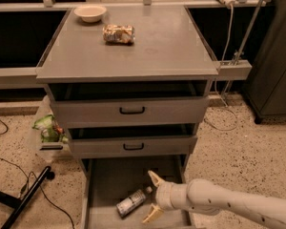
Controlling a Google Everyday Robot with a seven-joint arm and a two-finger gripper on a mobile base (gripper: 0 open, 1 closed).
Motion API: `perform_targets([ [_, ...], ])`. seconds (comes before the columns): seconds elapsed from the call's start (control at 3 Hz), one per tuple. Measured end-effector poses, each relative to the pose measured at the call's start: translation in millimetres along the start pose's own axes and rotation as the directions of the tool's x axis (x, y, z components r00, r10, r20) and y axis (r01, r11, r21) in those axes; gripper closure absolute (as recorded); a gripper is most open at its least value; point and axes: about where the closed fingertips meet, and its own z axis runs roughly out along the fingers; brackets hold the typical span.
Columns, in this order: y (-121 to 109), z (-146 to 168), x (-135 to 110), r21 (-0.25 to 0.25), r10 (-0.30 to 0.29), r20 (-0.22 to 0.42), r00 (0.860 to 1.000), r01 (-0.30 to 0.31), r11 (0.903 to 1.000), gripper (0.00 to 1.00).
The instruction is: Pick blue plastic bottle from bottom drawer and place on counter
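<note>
Blue plastic bottle (132, 202) lies on its side on the floor of the open bottom drawer (109, 178), cap pointing right. The gripper (152, 197) sits just beside the cap, jaws spread wide, holding nothing. A snack packet (118, 33) and bowl (90, 12) rest on the counter (152, 56) surface.

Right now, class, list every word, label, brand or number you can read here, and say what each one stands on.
No text here can be read.
Blue plastic bottle, lying in the bottom drawer: pale label, print too blurred to read.
Foil snack packet on the counter: print too blurred to read.
Gripper, open over the drawer by the bottle's cap end: no marking visible.
</note>
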Motion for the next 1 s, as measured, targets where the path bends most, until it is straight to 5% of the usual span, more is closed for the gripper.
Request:
perform_targets([
  [0.33,20,81,14,0.005,-0.014,-0.007,1.0,0.014,0.9999,0.0],
  [1.0,17,96,22,0.007,-0.018,0.022,1.0,0.018,0.9998,0.0],
])
